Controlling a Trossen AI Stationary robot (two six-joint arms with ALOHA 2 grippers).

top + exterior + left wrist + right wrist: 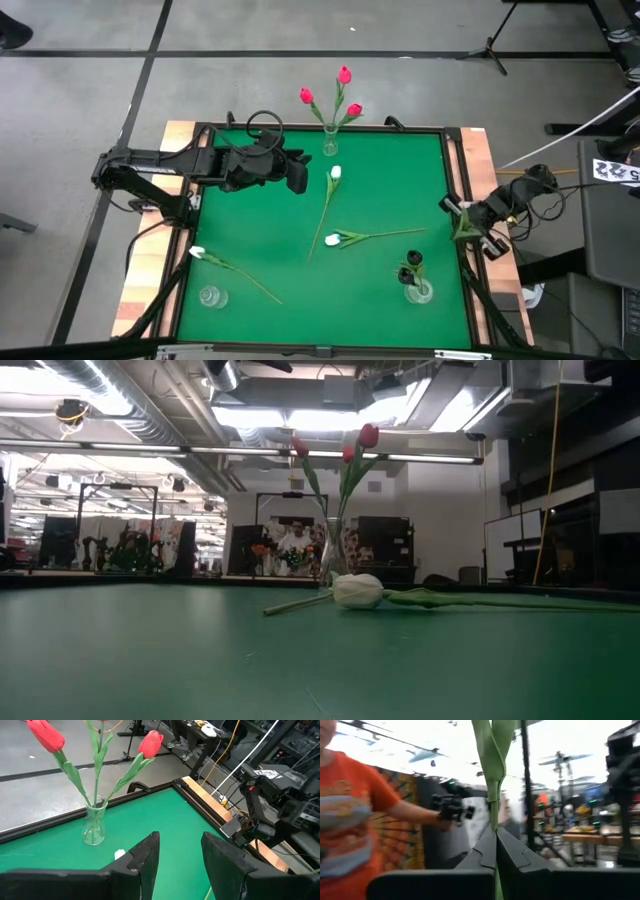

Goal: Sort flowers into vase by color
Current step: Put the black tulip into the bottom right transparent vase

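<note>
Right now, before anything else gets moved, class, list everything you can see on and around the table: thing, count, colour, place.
table: one, green top, wooden edges, under both arms.
pink-red tulips: three, standing in the vase at the high view's top edge.
white tulips: three, lying flat on the table, heads apart.
black tulips: count unclear, dark, in the bottom right vase.
vases: three, clear glass; top edge centre, bottom left (empty), bottom right.
green stem: one, head out of sight.
person: one, orange shirt, beyond the table.
left gripper: open, above the table beside the top vase.
right gripper: shut on the green stem, at the table's right edge.
</note>
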